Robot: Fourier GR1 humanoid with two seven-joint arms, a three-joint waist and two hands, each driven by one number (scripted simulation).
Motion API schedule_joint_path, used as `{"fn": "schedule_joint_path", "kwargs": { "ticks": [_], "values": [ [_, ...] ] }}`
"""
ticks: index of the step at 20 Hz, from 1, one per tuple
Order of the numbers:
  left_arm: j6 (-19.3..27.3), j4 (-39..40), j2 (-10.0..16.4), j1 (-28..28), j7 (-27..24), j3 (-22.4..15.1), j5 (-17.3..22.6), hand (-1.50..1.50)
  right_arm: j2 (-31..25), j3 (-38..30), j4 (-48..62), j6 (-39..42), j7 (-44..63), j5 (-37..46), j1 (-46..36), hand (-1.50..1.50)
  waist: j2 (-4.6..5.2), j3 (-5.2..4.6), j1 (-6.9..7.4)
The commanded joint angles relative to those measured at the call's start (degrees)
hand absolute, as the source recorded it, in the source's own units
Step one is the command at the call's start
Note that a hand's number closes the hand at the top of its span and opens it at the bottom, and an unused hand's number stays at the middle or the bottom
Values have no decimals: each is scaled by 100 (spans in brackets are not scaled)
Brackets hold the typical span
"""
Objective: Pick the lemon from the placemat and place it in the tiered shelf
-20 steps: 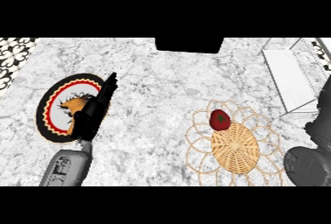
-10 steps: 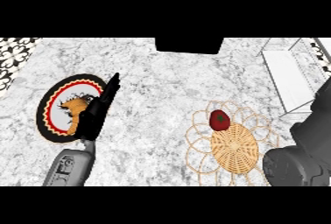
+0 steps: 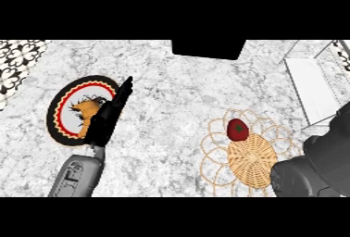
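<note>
Head view. Item: small round red fruit with a green spot [image 3: 237, 129], red rather than lemon-yellow.

Location: on the back left part of a round woven wicker placemat with a looped border [image 3: 252, 159], toward the front right of the grey-white marble counter [image 3: 171, 92].

Handling, as judged: light, stiff, smooth-skinned and rounded, so apt to roll or slip; not fragile. Best taken from above, across its widest part, fingers and thumb on opposite sides.

Destination: white tiered shelf [image 3: 311, 78] at the counter's back right corner.

Right hand [image 3: 340, 122]: only a dark part shows at the right edge, near the fruit, to its right and apart from it. Whether it is spread or closed cannot be told.

Left hand [image 3: 109, 115]: flat and straight, resting over a round plate with a black-and-red rim [image 3: 52, 118] near the left edge, well apart from the fruit.
</note>
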Motion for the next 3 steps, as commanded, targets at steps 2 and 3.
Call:
{"fn": "schedule_joint_path", "kwargs": {
  "ticks": [2, 3],
  "values": [
    [34, 88, -88, -136, 55, -32, -22, 0, -1, 760, -319, 1261, 886, 16, 6, -150, -9, -9, 128],
    [26, 102, -44, -42, 5, -67, -79, 0, -1, 771, -426, 1406, 907, -35, 7, -150, -12, -6, 165]
  ]
}}
